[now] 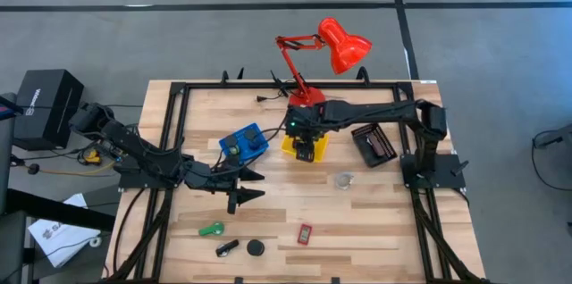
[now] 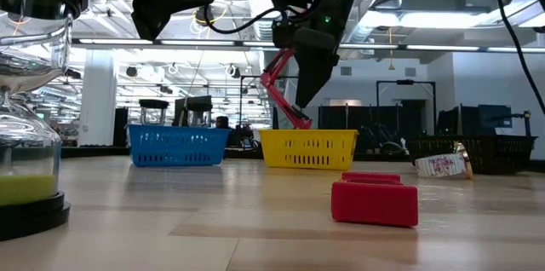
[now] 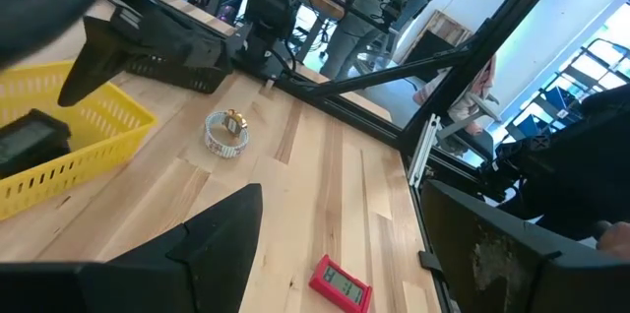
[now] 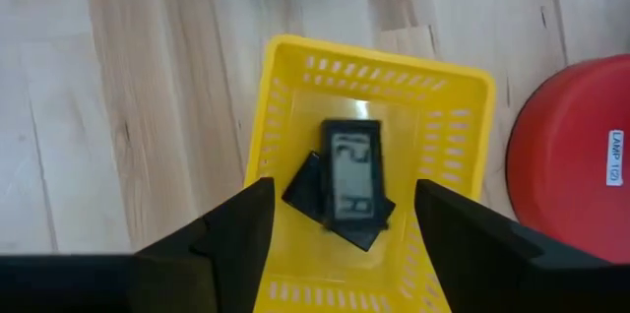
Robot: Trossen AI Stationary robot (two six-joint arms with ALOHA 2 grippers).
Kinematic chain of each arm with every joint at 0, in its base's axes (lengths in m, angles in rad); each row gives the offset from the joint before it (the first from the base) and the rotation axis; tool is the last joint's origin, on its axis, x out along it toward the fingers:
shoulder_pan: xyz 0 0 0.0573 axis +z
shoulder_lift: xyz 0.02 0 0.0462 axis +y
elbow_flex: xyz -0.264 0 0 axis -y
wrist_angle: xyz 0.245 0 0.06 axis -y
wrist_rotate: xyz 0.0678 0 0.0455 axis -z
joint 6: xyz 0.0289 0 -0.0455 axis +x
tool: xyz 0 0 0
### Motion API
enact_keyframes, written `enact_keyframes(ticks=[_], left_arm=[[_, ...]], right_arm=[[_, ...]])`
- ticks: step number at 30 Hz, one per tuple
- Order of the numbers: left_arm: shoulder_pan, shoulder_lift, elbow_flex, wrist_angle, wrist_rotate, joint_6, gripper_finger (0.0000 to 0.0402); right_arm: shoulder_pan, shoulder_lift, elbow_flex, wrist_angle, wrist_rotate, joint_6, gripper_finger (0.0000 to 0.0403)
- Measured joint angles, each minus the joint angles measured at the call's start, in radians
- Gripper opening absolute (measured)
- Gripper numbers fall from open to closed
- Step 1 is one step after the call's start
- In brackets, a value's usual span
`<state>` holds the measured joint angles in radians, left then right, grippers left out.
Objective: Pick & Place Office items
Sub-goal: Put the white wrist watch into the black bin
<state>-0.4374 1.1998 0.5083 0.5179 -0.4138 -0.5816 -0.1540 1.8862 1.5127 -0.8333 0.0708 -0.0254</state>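
lying in the yellow tray — black block with grey display, right fingers apart above, left fingers apart too

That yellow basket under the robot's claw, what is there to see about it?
The yellow plastic basket is a small rectangular tray with slotted, perforated walls and an open top. It sits flat on the pale wooden table, close to the round red lamp base and between the blue basket and the black tray. Inside lie two items: a black block with a grey display resting on a dark flat piece. The right claw hangs open directly above it, touching nothing.
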Motion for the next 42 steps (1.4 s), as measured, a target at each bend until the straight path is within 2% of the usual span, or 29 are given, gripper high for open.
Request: enact_keyframes(ticks=[6, 12, 26, 35, 42], left_arm=[[0.002, 0.0, 0.0, 0.0, 0.0, 0.0, 0.0273], [0.025, 0.0, 0.0, 0.0, 0.0, 0.001, 0.0273], [0.046, 0.0, 0.0, 0.0, 0.0, 0.0, 0.0273], [0.046, 0.0, 0.0, -0.002, 0.0, 0.0, 0.0273], [0.046, 0.0, 0.0, 0.001, 0.0, 0.0, 0.0273]], right_arm=[[0.004, 0.0, 0.0, -0.001, 0.0, 0.0, 0.0235], [0.015, 0.0, 0.0, -0.024, -0.002, 0.05, 0.0215], [0.133, 0.0, 0.0, -0.114, -0.004, 0.026, 0.0186], [0.27, 0.0, 0.0, -0.251, -0.005, 0.051, 0.0186], [0.323, 0.0, 0.0, -0.469, -0.029, 0.125, 0.0186]])
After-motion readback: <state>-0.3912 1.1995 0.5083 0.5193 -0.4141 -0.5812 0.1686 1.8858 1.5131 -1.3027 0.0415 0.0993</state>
